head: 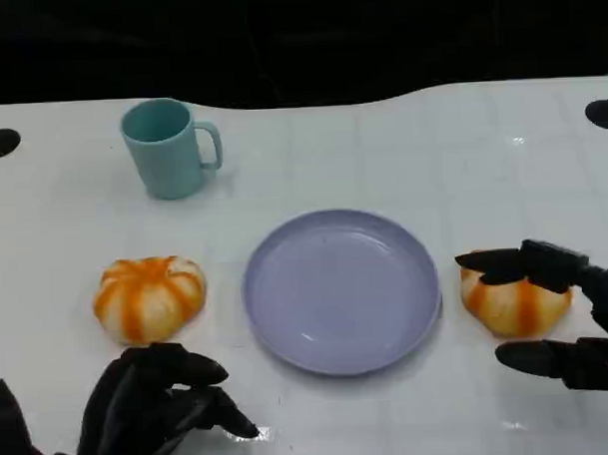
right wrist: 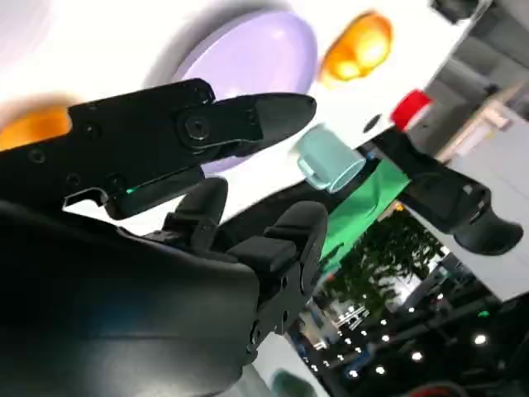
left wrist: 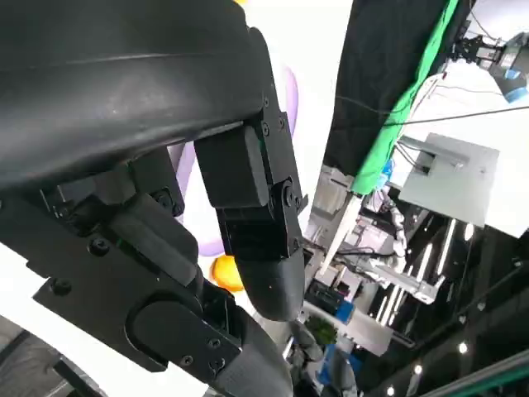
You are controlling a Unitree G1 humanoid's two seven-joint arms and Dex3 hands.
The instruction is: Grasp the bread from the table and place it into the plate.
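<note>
Plate: the lilac plate (head: 341,289) sits mid-table, and it's our landmark here; nothing lies in it.
Bread at the right: an orange-striped bun (head: 514,302) just off the plate's right rim, on the table.
Right hand: the right hand (head: 557,318) is above that bun, its fingers in the air. Fingers apart, and they do not press the bun.
Bread at the left: a second striped bun (head: 149,297) just left of the plate, untouched.
Left hand: the left hand (head: 155,404) lies near-left of the plate, fingers loosely curled, holding nothing.
Cup: a teal mug (head: 168,147) stands beyond the plate, far-left.
Writing: none readable on mug or plate.
</note>
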